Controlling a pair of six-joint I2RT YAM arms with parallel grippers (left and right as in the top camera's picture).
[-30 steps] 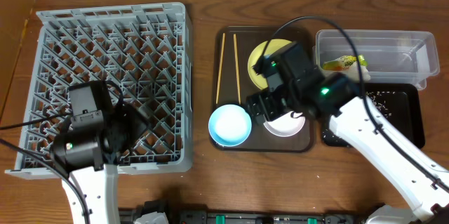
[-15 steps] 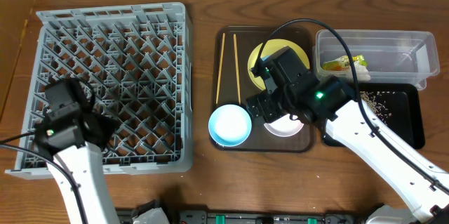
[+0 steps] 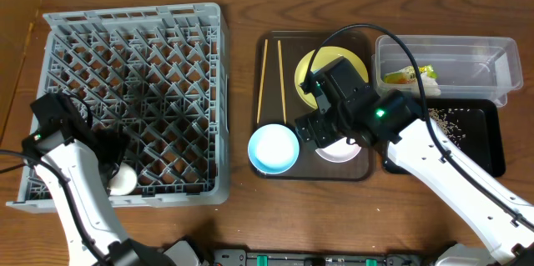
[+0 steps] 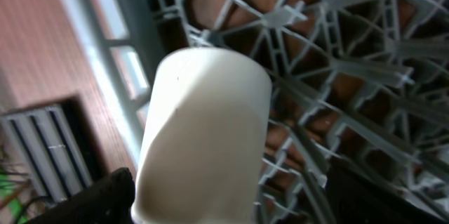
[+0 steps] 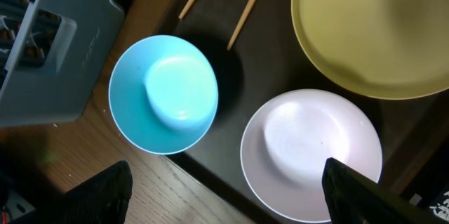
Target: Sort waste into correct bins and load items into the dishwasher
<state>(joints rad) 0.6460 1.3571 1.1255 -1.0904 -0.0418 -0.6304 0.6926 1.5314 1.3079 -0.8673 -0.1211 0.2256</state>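
**Cup** (image 4: 203,133): small and white, sitting among the pegs of the dish rack (image 3: 133,13) toward the near-left corner of the worktop. I cannot tell which way up it is. The left gripper (image 4: 228,182) is standing released around it, with a gap showing on one side. I am judging the cup light, rigid, smooth and probably breakable.

**Blue bowl** (image 5: 163,92) and **white bowl** (image 5: 312,154): resting near each other but apart on the serving tray (image 3: 288,107), by the middle of the near edge. The right gripper (image 5: 226,175) is hovering above them, spread wide and grasping nothing. Both are looking stiff, light and glossy, so likely slick. The rim is offering the best hold, one finger inside and one outside.

**Plate** (image 5: 379,27): pale yellow, lying flat on the same tray. Only an edge pinch is seeming workable.

**Chopsticks** (image 3: 262,74): a thin pair lying parallel. They are likely to roll, so pinching across the middle is advisable.

**Tub** (image 3: 492,49): at the far-right corner, holding the wrapper (image 3: 409,73).

**Black tray** (image 3: 480,145): sitting just nearer than the tub, carrying rice scraps (image 3: 455,116).
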